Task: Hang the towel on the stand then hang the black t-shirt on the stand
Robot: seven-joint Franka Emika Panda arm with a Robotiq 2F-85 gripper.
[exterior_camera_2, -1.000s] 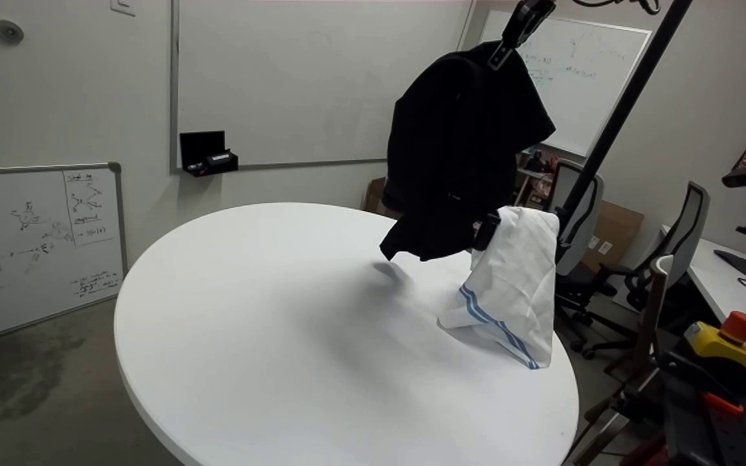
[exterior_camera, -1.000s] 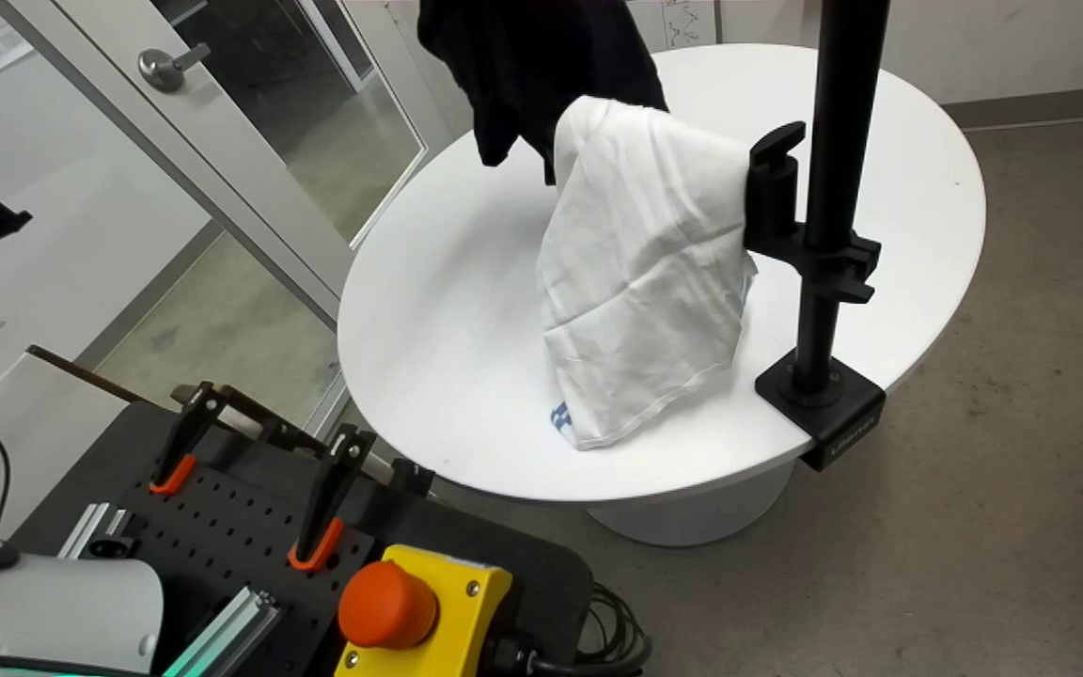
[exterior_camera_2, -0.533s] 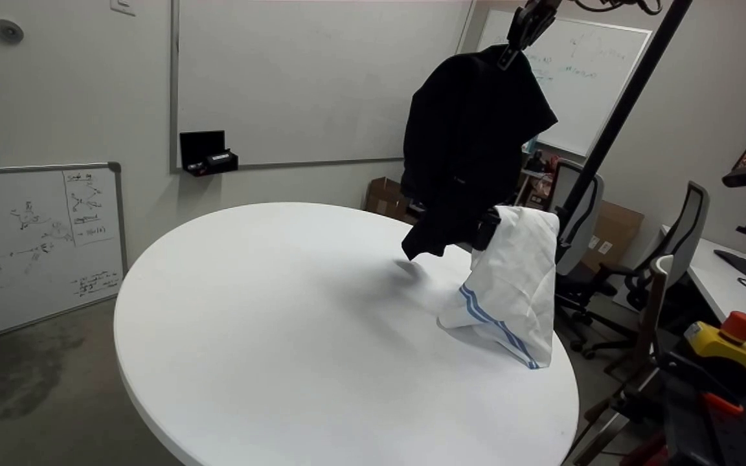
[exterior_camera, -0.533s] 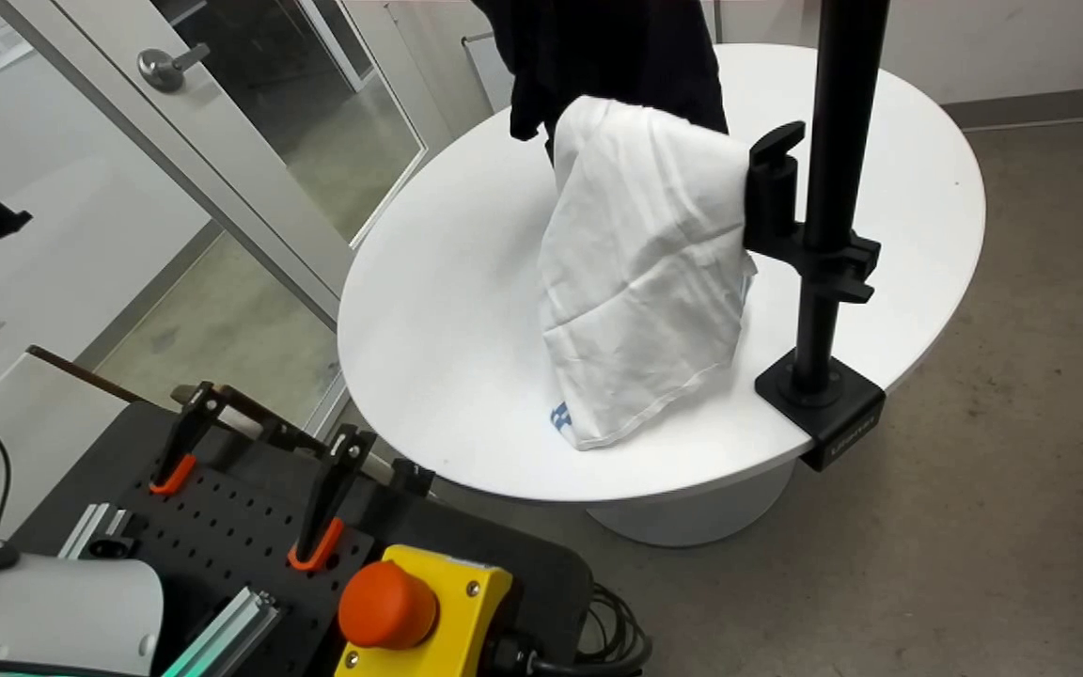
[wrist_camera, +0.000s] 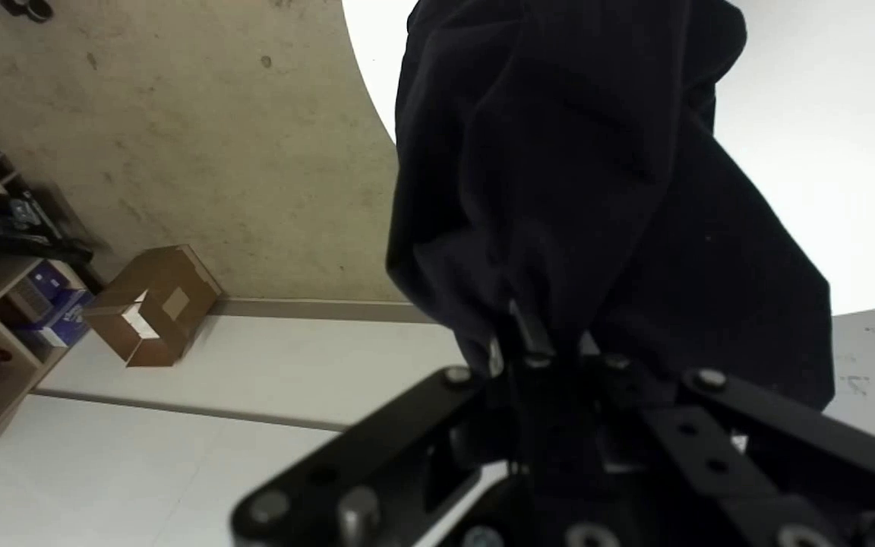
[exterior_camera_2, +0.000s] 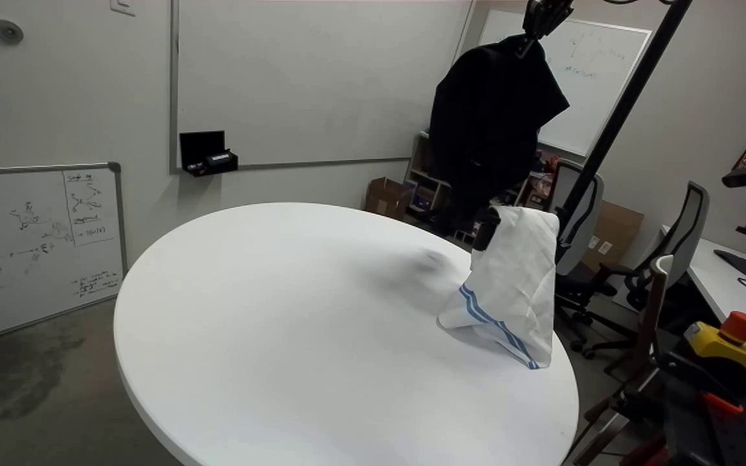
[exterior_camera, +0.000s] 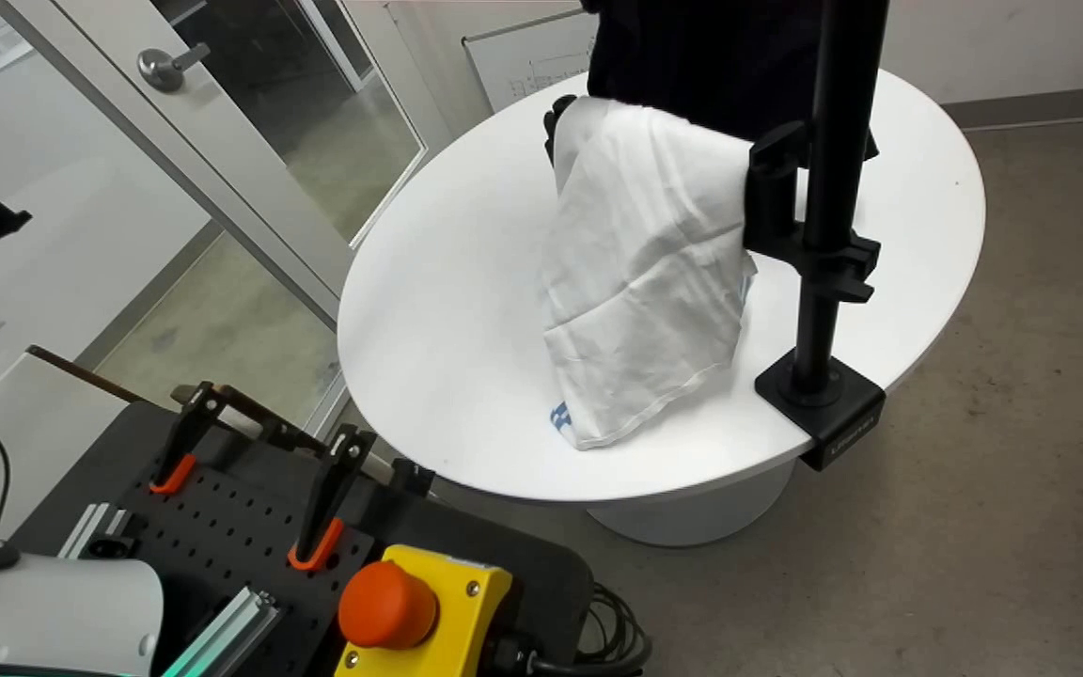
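Observation:
The black t-shirt (exterior_camera_2: pixel 493 123) hangs bunched from my gripper (exterior_camera_2: pixel 528 44), whose fingers are shut on its upper part. The shirt also shows in an exterior view (exterior_camera: pixel 706 66), behind the towel and the pole, with its top out of frame. In the wrist view the t-shirt (wrist_camera: pixel 574 152) fills the space beyond the gripper (wrist_camera: pixel 544 334). The white towel with blue stripes (exterior_camera: pixel 645 273) drapes over the stand's side arm; the towel also shows in an exterior view (exterior_camera_2: pixel 519 278). The black stand (exterior_camera: pixel 833 169) is clamped at the table edge. The side arm's black end (exterior_camera_2: pixel 486 230) sticks out past the towel.
The round white table (exterior_camera_2: pixel 269 336) lies below the shirt. A dark cart with clamps and a yellow emergency-stop box (exterior_camera: pixel 447 602) stands near the table. Office chairs (exterior_camera_2: pixel 677 226), a cardboard box (wrist_camera: pixel 156 304) and whiteboards (exterior_camera_2: pixel 36 246) are around.
The gripper and t-shirt have moved rightward in both exterior views, closer to the pole in the picture. The side arm's black end now shows beside the towel. Towel and stand have not moved.

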